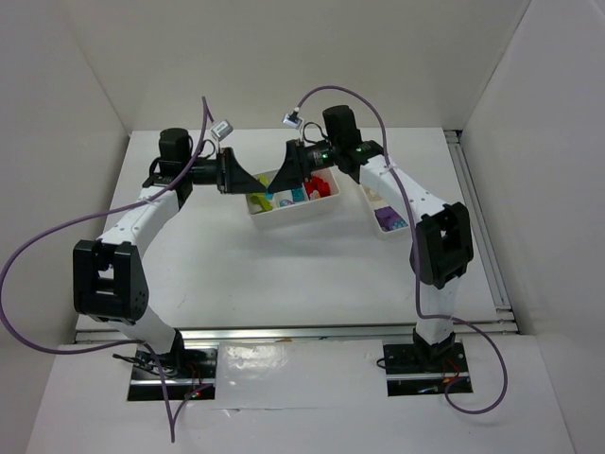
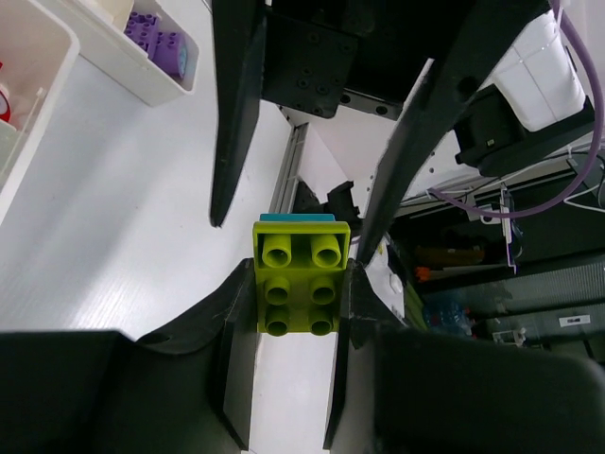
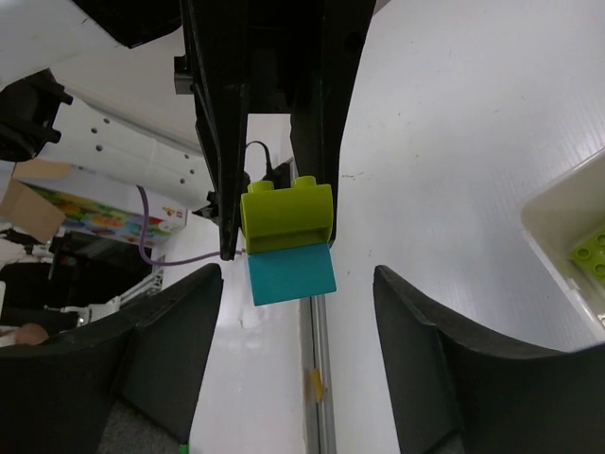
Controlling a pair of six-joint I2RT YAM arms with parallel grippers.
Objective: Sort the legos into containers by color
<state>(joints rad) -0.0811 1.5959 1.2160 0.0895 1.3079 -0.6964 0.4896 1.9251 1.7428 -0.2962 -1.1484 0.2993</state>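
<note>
Clamping a lime green brick (image 2: 299,281) with a teal brick (image 3: 288,272) stuck to its end, the left gripper (image 2: 295,288) holds the pair over the wide tray's (image 1: 288,219) 10 o'clock corner. Right gripper (image 3: 295,284) faces it, fingers spread either side of the teal brick, gripping nothing. Purple bricks (image 2: 156,38) sit in the narrow tray (image 1: 378,228) at the wide tray's 3 o'clock.

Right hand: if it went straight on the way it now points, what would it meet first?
The teal brick, which lies dead ahead between the open fingers of the right hand. It is joined to the lime brick that the left hand grips. How far off it is, the wrist view does not show.
</note>
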